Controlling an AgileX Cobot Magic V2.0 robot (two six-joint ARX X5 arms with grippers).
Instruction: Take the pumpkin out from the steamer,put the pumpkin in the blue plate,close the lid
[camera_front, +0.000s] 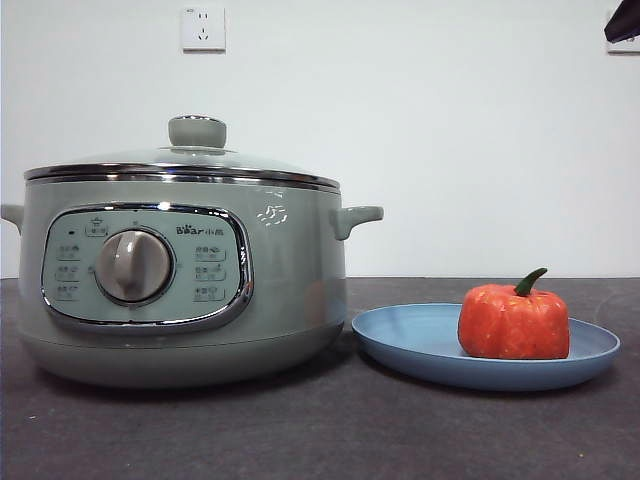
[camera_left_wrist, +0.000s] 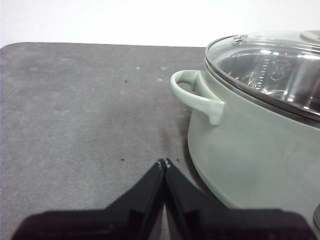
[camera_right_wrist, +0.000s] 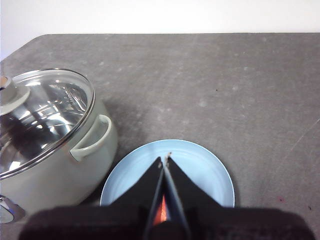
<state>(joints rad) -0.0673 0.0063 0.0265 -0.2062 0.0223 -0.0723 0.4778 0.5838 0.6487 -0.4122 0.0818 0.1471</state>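
with the pumpkin seated in the blue plate at lower right and the lid down on the steamer — both pinched-shut grippers, left gripper and right gripper, are best kept clear.

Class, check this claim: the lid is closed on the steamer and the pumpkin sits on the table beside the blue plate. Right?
Not quite. The front view shows the pumpkin resting in the blue plate, not on the table. The lid is indeed closed on the steamer.
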